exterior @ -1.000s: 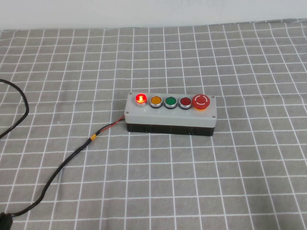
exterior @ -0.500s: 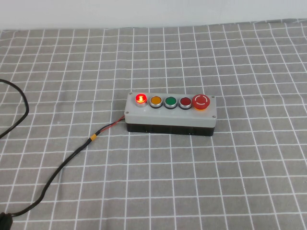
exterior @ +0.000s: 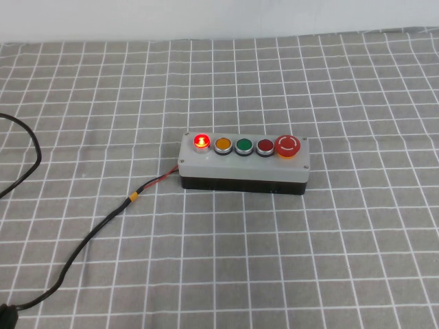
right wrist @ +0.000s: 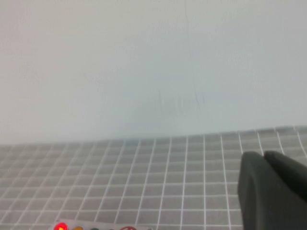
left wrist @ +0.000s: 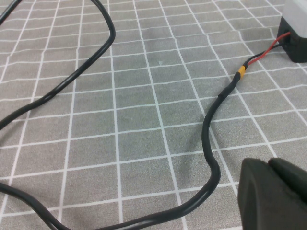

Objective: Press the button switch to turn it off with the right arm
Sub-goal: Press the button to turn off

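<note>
The button switch [exterior: 201, 141] glows bright red in its silver collar at the left end of the grey-topped box [exterior: 241, 163], mid-table in the high view. It also shows at the edge of the right wrist view [right wrist: 60, 226]. Of my arms, only the tip of the left gripper shows in the high view. My right gripper [right wrist: 264, 155] is shut and empty, held well back from the box and above the table. My left gripper [left wrist: 268, 165] is shut and empty, low over the cloth beside the cable.
On the box sit an orange [exterior: 222, 145], a green [exterior: 243, 146] and a dark red button [exterior: 265, 146], and a red mushroom button [exterior: 287, 145]. A black cable [exterior: 89, 236] runs from the box's left end toward the front left. The grey checked cloth [exterior: 343, 260] ends at a white wall.
</note>
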